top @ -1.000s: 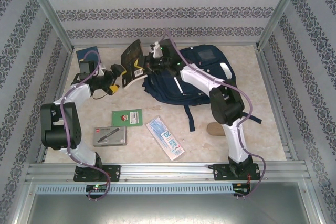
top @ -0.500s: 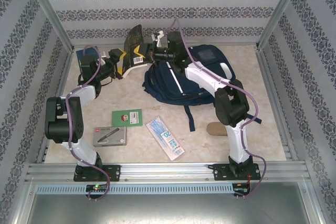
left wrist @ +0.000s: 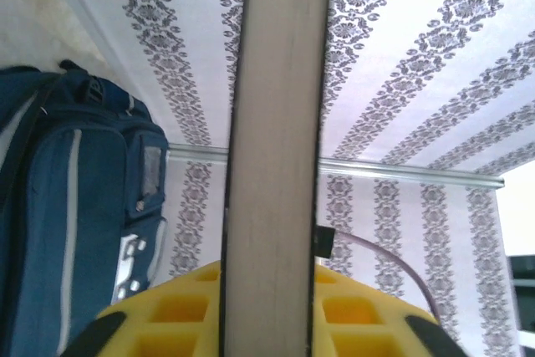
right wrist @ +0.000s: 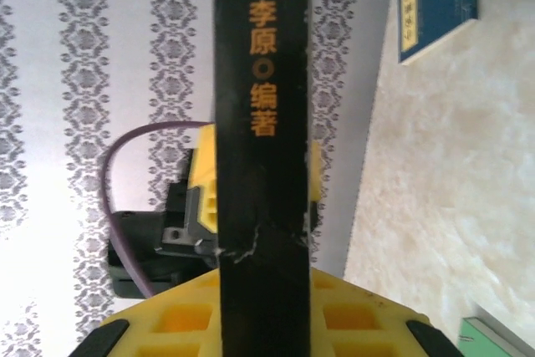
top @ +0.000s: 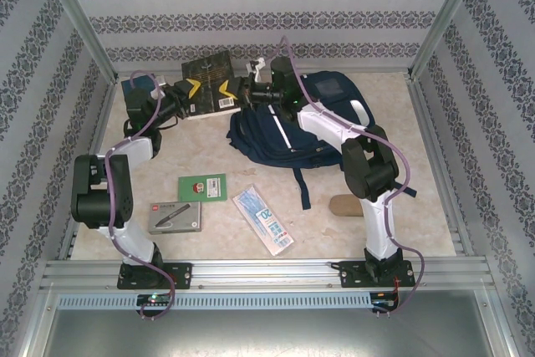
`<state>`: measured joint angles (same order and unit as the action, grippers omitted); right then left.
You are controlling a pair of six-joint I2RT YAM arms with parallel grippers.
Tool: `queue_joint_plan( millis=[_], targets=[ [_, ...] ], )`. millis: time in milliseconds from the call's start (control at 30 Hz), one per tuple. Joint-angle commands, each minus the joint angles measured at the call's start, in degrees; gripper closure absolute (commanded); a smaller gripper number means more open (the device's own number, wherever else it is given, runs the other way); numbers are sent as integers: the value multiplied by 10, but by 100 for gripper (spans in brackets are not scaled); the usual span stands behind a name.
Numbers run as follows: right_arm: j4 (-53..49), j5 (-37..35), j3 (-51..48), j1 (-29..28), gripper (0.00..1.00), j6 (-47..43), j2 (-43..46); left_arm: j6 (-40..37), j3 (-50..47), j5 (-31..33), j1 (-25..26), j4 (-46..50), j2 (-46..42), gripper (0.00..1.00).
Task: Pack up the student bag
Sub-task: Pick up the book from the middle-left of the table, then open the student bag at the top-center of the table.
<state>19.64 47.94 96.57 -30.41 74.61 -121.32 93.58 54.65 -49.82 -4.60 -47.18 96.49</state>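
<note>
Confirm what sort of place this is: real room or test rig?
Looks like a staged robot test cell: aluminium frame posts, patterned panel walls on three sides, a left arm and right arm bolted to a rail at the table edge, with the student bag and a black book as props.

The top external camera looks down from above and behind the arm bases over the whole bench (top: 418,165). Each wrist camera sits close behind the left fingers (left wrist: 359,315) or right fingers (right wrist: 175,323), facing along them. Both share one book (left wrist: 276,156), edge-on between the fingers.
</note>
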Motion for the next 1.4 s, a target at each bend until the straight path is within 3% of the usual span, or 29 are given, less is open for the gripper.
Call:
queue_joint_plan(
  millis=[0,133,300,600,1100,1267,1367],
  targets=[
    [-26,-8,-8,-6,73,-74,30,-91,17,-15,13,111,-65,93],
    [-203,-82,-16,5,59,-208,54,-217,43,7,13,298,-112,100],
    [-429,-253,-2,5,54,-386,73,-352,79,35,13,475,-150,100],
    [-614,-496,65,-23,58,-554,26,-416,80,49,13,546,-169,100],
    [-698,-612,207,-65,53,-622,-109,-411,58,45,13,546,-186,100],
    [-703,-625,212,-64,63,-625,-128,-419,53,45,13,556,-195,100],
    [-705,-620,213,-64,79,-622,-129,-420,52,45,13,556,-197,100]
  ],
)
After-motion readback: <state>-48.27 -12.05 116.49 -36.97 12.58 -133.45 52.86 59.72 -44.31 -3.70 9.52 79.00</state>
